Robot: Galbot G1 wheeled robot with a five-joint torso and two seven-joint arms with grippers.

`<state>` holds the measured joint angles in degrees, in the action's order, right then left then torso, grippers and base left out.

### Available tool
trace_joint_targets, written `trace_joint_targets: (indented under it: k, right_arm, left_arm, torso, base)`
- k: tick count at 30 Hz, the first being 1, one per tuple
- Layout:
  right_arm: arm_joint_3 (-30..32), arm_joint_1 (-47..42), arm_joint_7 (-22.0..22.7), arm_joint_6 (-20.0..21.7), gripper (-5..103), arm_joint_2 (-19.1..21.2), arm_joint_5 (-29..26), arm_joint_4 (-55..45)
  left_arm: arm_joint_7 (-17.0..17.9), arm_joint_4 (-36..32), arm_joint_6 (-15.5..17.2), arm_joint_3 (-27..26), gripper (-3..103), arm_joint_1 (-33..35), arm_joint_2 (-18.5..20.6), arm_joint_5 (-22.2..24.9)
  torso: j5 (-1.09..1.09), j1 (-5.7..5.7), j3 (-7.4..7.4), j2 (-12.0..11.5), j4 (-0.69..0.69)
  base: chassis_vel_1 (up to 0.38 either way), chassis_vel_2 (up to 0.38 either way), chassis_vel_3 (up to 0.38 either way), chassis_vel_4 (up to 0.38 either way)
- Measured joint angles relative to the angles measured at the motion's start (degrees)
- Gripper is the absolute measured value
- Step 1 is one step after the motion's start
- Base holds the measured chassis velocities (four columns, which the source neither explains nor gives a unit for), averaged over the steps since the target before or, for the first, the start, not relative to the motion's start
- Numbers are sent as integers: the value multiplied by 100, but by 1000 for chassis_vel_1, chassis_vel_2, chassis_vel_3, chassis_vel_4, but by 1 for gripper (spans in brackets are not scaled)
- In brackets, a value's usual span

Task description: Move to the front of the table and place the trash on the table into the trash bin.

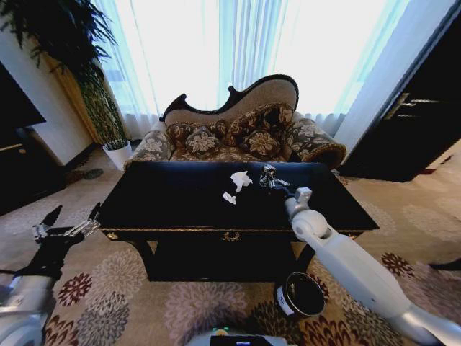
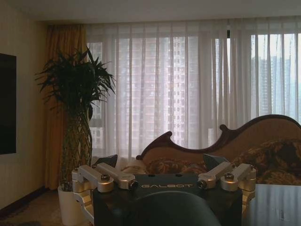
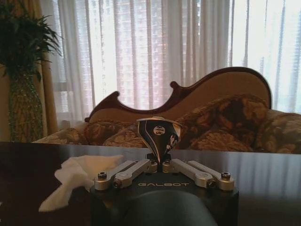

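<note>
Bright curtains fill the back of the room, and the shiny black desk stands in front of the robot, so the drive up to it looks done. None of the trash seems to be in the bin yet, as far as I can see; the bin sits on the carpet below the desk's front edge, near the right arm. On the desk lies a crumpled white paper wad, soft and wrinkly, and a smaller white scrap sits just beside it, nearer the robot. The right claw is out over the desk and is closed on a dark shiny wrapper, which flares wide at the top and narrows at the bottom, with crumpled glossy sides. That wrapper looks like the first bit being picked up, so I think most of the job is left. The left claw hangs off the left end of the desk, over the carpet, with its fingers spread open and nothing in them. Behind the desk is a sofa with a curvy dark wood back and flowery cushions. A tall leafy plant stands in a white pot by the left wall.
</note>
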<state>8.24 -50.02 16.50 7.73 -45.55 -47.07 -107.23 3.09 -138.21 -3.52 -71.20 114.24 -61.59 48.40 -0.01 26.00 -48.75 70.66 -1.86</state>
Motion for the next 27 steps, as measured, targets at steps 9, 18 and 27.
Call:
trace_joint_targets:
  k: [9,18,27]
  right_arm:
    - [1776,-1739,-287,-254,0,44,207,-944]
    - [2823,-3138,-563,-828,0,-466,751,-1713]
    - [3434,-4423,-994,-1979,0,-1549,1559,-1927]
  left_arm:
    - [2,-1,0,0,100,0,0,0]
    - [1,0,0,0,100,0,0,0]
    - [1,-1,0,0,100,0,0,0]
  torso:
    - [0,0,0,0,-1]
    - [-1,0,0,0,1]
    - [-1,0,1,0,-1]
  base:
    - [0,0,0,0]
    - [0,0,0,0]
    - [0,0,0,0]
